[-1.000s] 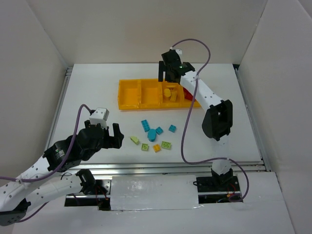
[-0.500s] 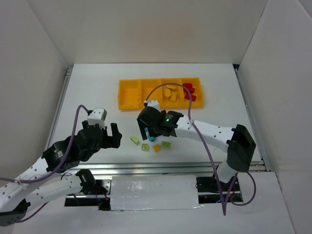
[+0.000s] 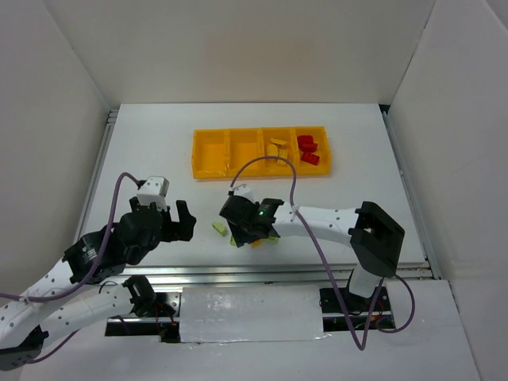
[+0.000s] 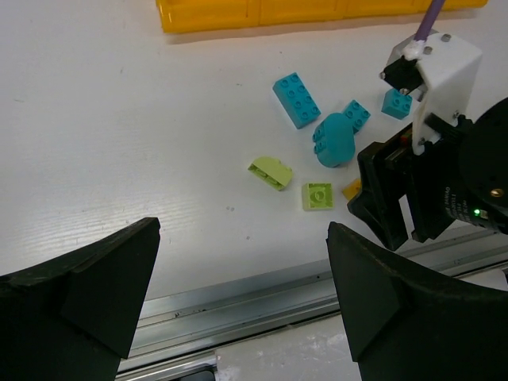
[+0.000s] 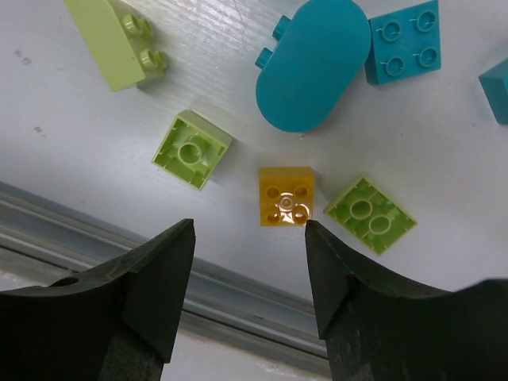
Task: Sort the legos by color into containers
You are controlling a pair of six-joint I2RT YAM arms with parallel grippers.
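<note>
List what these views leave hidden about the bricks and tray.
- Top external: the right end effector covers most loose legos; colours unreadable there.
- Left wrist: the tray is cut off by the top edge; contents unseen.
- Right wrist: one cyan brick is cut off by the right edge.

From above, the right claw (image 3: 251, 235) hides the rounded cyan brick (image 4: 333, 141). In the right wrist view the right edge cuts off another cyan brick (image 5: 496, 90). The left wrist view crops the tray (image 4: 317, 12) at the top.
</note>
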